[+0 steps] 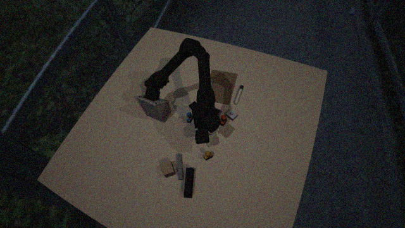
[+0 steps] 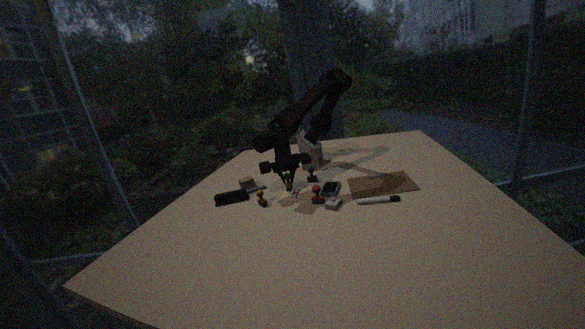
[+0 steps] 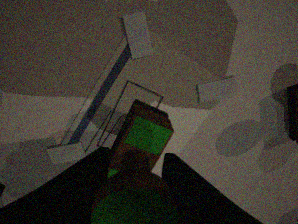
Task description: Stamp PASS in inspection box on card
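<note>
My gripper [image 3: 136,159] [image 2: 289,187] is shut on the green-marked stamp [image 3: 148,135] [image 2: 287,175], which it holds low over the card [image 3: 160,72]. The stamp's block covers part of the thin-lined inspection box [image 3: 145,88]; more dark lines show at its left. Whether the stamp touches the card cannot be told, and its underside is hidden. The card has a blue stripe [image 3: 102,92] and pale tabs at its corners. The dark ink pad [image 2: 331,188] lies in a pale-rimmed case behind the red-knobbed stamp [image 1: 223,118] [image 2: 317,194].
A blue-knobbed stamp [image 1: 189,116] [image 2: 312,175] and a yellow-knobbed stamp [image 1: 207,154] [image 2: 260,197] stand nearby. A pale block [image 1: 231,114] [image 2: 334,204], marker [image 1: 238,95] [image 2: 378,200], brown sheet [image 1: 224,85] [image 2: 384,184], black block [image 1: 189,182] [image 2: 231,197], grey bar [image 1: 179,166] and tan block [image 1: 167,167] surround them.
</note>
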`<state>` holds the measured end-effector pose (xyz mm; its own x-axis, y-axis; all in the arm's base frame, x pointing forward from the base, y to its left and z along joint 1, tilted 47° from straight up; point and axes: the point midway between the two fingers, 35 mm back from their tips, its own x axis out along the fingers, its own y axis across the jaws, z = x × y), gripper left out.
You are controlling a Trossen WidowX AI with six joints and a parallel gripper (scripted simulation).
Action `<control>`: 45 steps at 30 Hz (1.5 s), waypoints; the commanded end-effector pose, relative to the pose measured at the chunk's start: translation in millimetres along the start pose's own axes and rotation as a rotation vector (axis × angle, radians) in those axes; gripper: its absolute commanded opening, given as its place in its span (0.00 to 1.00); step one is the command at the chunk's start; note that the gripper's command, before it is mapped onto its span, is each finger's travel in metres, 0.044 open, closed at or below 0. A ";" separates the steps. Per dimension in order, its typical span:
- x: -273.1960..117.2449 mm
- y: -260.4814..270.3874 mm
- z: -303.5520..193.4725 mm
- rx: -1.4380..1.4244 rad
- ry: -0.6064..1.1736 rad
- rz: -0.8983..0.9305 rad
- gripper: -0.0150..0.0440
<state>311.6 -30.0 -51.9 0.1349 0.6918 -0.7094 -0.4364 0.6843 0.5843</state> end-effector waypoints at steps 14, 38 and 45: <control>12.6 2.3 -1.5 0.009 -0.006 0.007 0.25; 22.1 3.8 -2.0 0.009 -0.008 0.009 0.25; 23.7 3.9 -2.0 0.009 -0.008 0.009 0.25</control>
<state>311.3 -12.6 -66.7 0.1363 0.6968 -0.7042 -0.4342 0.6810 0.5897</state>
